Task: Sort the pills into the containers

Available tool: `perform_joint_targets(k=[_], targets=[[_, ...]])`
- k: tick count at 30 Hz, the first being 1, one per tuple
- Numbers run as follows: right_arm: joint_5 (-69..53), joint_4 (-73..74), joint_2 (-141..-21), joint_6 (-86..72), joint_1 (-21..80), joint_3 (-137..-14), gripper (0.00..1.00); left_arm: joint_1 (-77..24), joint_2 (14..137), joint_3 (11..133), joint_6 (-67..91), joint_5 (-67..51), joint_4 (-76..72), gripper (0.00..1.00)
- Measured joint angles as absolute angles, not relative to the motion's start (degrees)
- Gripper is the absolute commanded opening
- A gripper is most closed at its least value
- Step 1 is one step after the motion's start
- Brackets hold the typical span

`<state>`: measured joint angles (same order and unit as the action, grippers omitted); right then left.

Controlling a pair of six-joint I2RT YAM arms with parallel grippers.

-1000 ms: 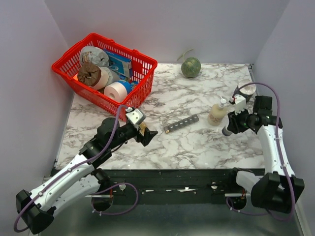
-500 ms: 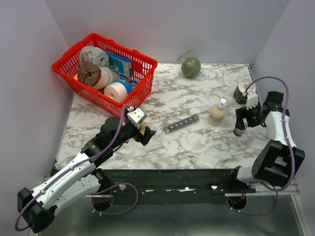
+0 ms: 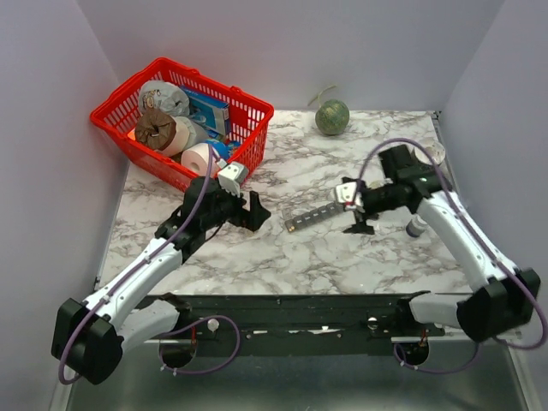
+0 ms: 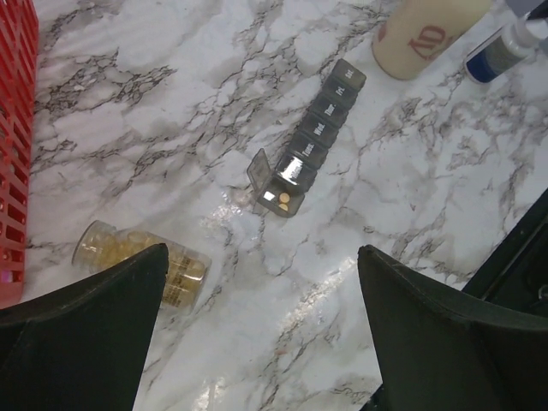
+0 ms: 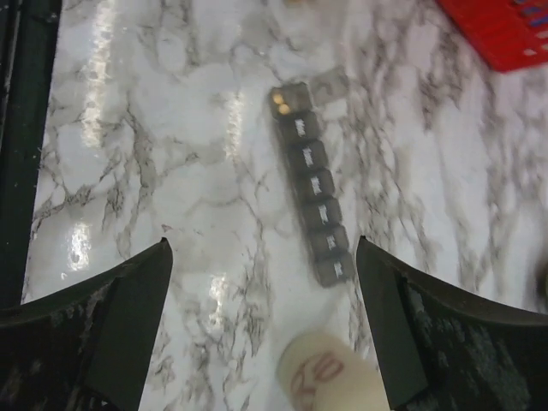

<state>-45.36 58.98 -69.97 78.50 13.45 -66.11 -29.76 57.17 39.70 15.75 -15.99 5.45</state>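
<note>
Containers [image 3: 315,215] lie diag., open end toward left pincer [image 4: 261,257]; it & right pincer [image 5: 264,248] gape empty.

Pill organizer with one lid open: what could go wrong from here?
1. The right gripper hangs open near the organizer; a nudge could tip the two pills out of its open end compartment.
2. The vial lies on its side and might roll when gripped.
3. The beige bottle stands by the organizer's other end and could be knocked over.
</note>
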Motion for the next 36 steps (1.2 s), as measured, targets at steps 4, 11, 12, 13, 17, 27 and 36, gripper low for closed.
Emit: perform_joint_targets(k=[4,11,12,13,17,27,36], targets=[[-42.3,53.3,-83.7,77.7,22.4,-69.4,0.87,-27.9,58.2,38.5,20.5,-19.0,1.9,0.95],[-29.6,44.2,-96.9,83.2,25.8,-69.6,0.87,-27.5,58.2,32.5,27.1,-20.7,-5.5,0.92],[-28.6,44.2,-98.1,84.1,25.9,-70.4,0.86,-27.4,58.2,32.3,27.2,-20.7,-5.7,0.92],[-27.6,43.9,-99.6,84.8,25.9,-71.4,0.86,-27.4,58.2,32.2,27.2,-20.7,-5.9,0.91],[-25.1,43.3,-104.7,87.4,26.1,-74.6,0.84,-27.4,56.3,30.6,26.8,-20.6,-9.0,0.87],[-23.5,44.1,-109.2,88.8,26.1,-75.9,0.69,-27.4,56.0,23.3,31.3,-18.2,-19.1,0.52],[-23.8,43.3,-106.5,90.5,26.4,-70.2,0.55,-27.4,64.9,23.4,36.6,-18.0,-29.3,0.38]])
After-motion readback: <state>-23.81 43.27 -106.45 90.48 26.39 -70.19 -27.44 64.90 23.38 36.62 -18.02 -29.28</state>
